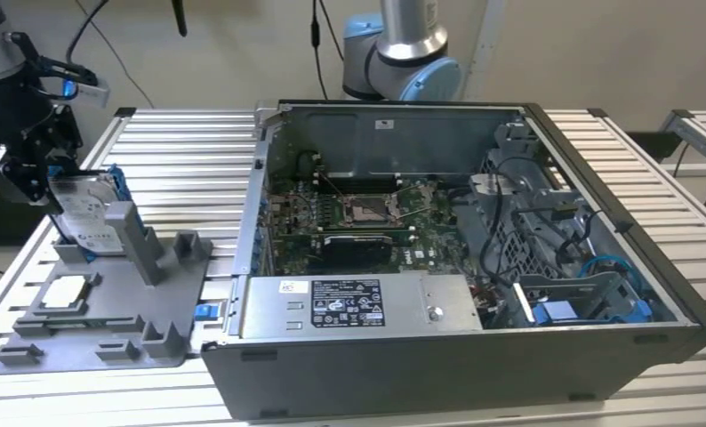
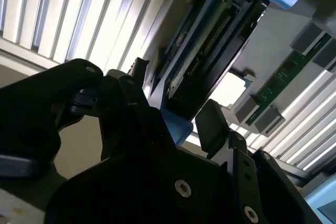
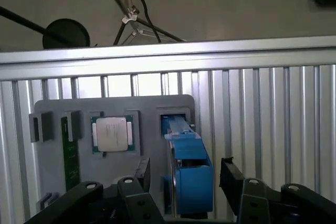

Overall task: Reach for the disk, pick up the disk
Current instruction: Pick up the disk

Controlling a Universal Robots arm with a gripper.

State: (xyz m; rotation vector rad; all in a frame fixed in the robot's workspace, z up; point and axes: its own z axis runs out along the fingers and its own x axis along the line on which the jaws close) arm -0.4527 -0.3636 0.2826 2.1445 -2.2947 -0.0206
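The disk (image 1: 84,212), silver-grey with a white label and a blue bracket, stands on edge in a slot of the grey fixture (image 1: 116,316) at the exterior view's left. My gripper (image 1: 43,178) is at the disk's upper end. In the first wrist view the disk's blue edge (image 3: 190,174) lies between my two black fingers (image 3: 230,174), with a small gap on each side, so the gripper (image 3: 185,176) is open around it. The second wrist view shows the disk (image 2: 210,40) running away from the gripper (image 2: 176,95), its blue bracket between the fingers.
A square silver chip (image 3: 112,133) and a green memory stick (image 3: 70,156) sit in the same fixture. An open computer case (image 1: 448,258) fills the slatted metal table (image 1: 187,160) to the exterior view's right. Another arm's base (image 1: 398,53) stands behind the case.
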